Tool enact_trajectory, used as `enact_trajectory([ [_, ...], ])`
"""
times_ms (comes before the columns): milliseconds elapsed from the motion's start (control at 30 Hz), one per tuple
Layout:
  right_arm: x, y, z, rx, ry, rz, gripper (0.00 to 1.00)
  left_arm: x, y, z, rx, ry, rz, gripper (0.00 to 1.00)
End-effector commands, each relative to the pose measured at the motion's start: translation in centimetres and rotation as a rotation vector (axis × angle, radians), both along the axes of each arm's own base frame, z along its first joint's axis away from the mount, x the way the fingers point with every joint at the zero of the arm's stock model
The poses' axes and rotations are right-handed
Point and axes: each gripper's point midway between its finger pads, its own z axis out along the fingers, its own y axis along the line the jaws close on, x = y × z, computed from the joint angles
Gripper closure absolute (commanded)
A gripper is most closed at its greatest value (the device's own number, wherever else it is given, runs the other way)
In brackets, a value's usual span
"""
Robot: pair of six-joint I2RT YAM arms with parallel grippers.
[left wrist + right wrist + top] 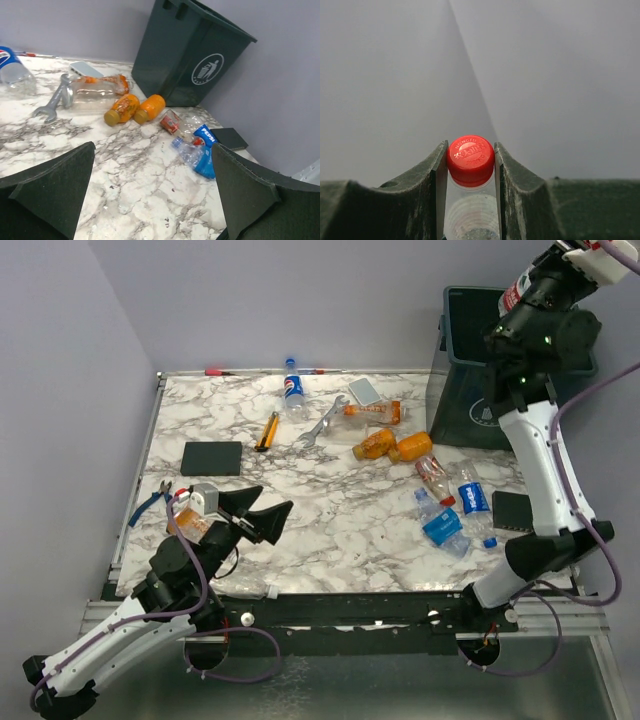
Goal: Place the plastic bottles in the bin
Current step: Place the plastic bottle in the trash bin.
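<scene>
Our right pincer (470, 152) is clenched on a clear bottle with a red cap (470, 161), which sits snug between its two fingers. It hangs high up, and from the top view it looks to be over the open bin (462, 360), so we think this bottle is ready to drop in. Our left pincer (152, 149) is spread wide and grasps nothing, well above the near left of the surface (330, 510). The job is far from done. At least seven bottles lie on the surface: a Pepsi bottle (293, 392) at the far edge, a clear orange-label bottle (368, 412), two orange bottles (378, 445), a red-label bottle (434, 478) and two blue-label bottles (472, 496) near the right arm. We cannot see inside the bin.
</scene>
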Motion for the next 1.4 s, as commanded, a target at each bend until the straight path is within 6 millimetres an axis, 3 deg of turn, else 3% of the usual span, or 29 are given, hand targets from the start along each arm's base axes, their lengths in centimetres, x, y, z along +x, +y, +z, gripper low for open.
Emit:
enact_trajectory([
  [0, 5.3, -6.4, -4.7, 0.197, 0.038, -0.082, 1.00, 1.1, 1.5, -1.0, 0.014, 0.054, 0.100, 0.01],
  [167, 8.6, -11.4, -12.3, 0.273, 0.164, -0.233, 1.00, 0.8, 0.9, -1.7, 0.027, 0.080, 0.067, 0.01],
  [333, 11.0, -12.1, -16.2, 0.256, 0.262, -0.219, 0.99, 1.1, 0.7, -1.9, 0.061, 0.081, 0.075, 0.01],
  [367, 11.3, -12.0, -16.4, 0.249, 0.272, -0.207, 0.91, 1.1, 0.6, -2.0, 0.066, 0.082, 0.076, 0.01],
  [400, 11.7, -11.7, -16.4, 0.245, 0.275, -0.184, 0.76, 1.2, 0.6, -2.0, 0.071, 0.083, 0.078, 0.01],
  [433, 12.2, -11.3, -16.3, 0.244, 0.274, -0.150, 0.54, 1.3, 0.6, -2.1, 0.078, 0.084, 0.079, 0.01],
  [500, 12.7, -10.8, -16.0, 0.242, 0.274, -0.107, 0.29, 1.4, 0.5, -2.2, 0.089, 0.088, 0.083, 0.01],
  [633, 12.5, -9.9, -14.3, 0.284, 0.216, -0.019, 0.19, 1.6, 0.1, -2.7, 0.111, 0.098, 0.079, 0.01],
  [733, 11.4, -8.2, -11.7, 0.336, 0.103, 0.131, 0.17, 1.8, -0.1, -3.0, 0.122, 0.110, 0.080, 0.01],
  [800, 10.4, -6.0, -9.8, 0.364, 0.049, 0.295, 0.17, 2.0, -0.1, -3.3, 0.129, 0.119, 0.088, 0.01],
  [900, 7.8, -0.7, -7.4, 0.330, -0.001, 0.612, 0.18, 2.4, 0.2, -3.6, 0.135, 0.136, 0.120, 0.01],
  [1000, 4.0, 5.2, -6.5, 0.242, -0.012, 0.874, 0.18, 2.8, 0.7, -4.1, 0.141, 0.154, 0.158, 0.01],
  [1067, 1.9, 7.5, -7.3, 0.204, 0.034, 0.944, 0.18, 3.1, 1.1, -4.3, 0.148, 0.166, 0.184, 0.01],
  [1233, -1.0, 7.7, -12.2, 0.206, 0.182, 0.924, 0.17, 3.4, 1.5, -4.8, 0.160, 0.181, 0.216, 0.01],
  [1367, -2.5, 9.7, -16.2, 0.171, 0.375, 1.013, 0.17, 3.5, 1.4, -5.0, 0.169, 0.188, 0.221, 0.01],
])
